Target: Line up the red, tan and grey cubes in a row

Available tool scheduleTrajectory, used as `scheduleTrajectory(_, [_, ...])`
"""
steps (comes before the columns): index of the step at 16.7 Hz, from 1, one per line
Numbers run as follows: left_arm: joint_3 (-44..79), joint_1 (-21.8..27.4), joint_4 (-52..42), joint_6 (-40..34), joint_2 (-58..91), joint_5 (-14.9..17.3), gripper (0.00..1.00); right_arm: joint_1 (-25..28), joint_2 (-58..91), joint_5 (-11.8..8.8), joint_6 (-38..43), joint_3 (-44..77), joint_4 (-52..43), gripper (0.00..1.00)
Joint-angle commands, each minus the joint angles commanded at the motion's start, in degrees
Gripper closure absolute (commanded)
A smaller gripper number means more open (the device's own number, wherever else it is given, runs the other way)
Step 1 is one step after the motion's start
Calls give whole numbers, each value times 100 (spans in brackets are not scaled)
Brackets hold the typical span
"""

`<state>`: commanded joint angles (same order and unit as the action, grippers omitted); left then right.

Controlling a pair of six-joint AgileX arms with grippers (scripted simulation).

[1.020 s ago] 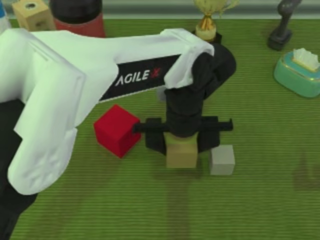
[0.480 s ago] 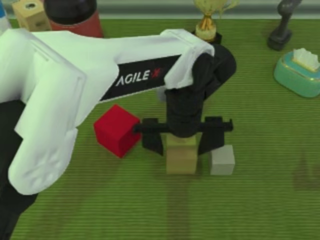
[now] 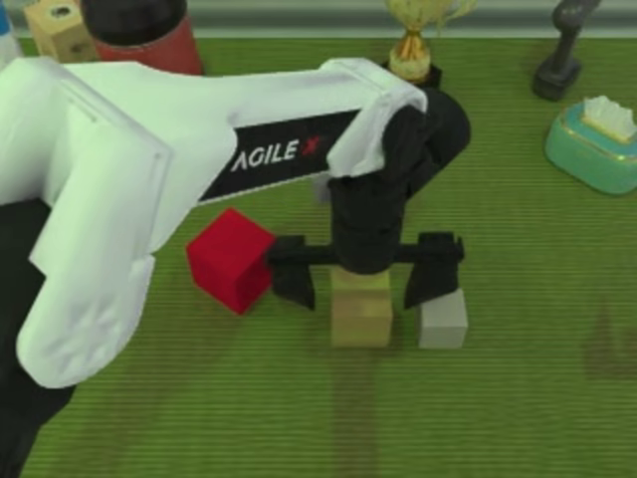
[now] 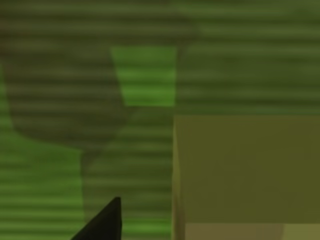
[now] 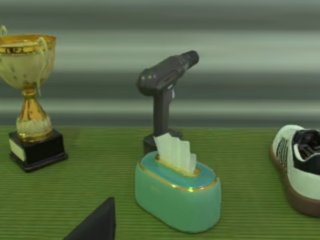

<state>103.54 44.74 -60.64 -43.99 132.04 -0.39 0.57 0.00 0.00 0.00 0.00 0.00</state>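
On the green mat the red cube (image 3: 231,259), the tan cube (image 3: 361,317) and the grey cube (image 3: 443,321) lie left to right, the red one a little farther back. My left gripper (image 3: 363,282) hovers open just above the tan cube's far edge, one finger toward the red cube, the other over the grey cube's corner. Neither finger touches the tan cube. The left wrist view shows the tan cube (image 4: 245,170) close up beside one dark fingertip (image 4: 107,222). My right arm is out of the top view; one fingertip (image 5: 102,222) shows, with nothing held.
Along the back edge stand a tan box with a hole (image 3: 62,28), a red and black container (image 3: 144,35), a gold trophy (image 3: 416,40), a dark drill (image 3: 559,55) and a green tissue box (image 3: 594,144). A shoe (image 5: 300,165) lies at the right.
The left gripper's fingers have spread apart off the tan cube and stayed at the same height. The tan cube stays on the mat between red and grey.
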Motion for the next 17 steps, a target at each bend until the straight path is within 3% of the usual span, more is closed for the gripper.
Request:
scheduleTrajectory(4, [231, -29, -238, -21, -36, -5, 0, 0, 0, 0, 0, 0, 0, 0])
scheduleTrajectory(10, [1120, -102, -1388, -24, -256, -2, 0, 0, 0, 0, 0, 0, 0, 0])
scheduleTrajectory(17, [1100, -138, -1387, 179, -279, -4, 0, 0, 0, 0, 0, 0, 0, 0])
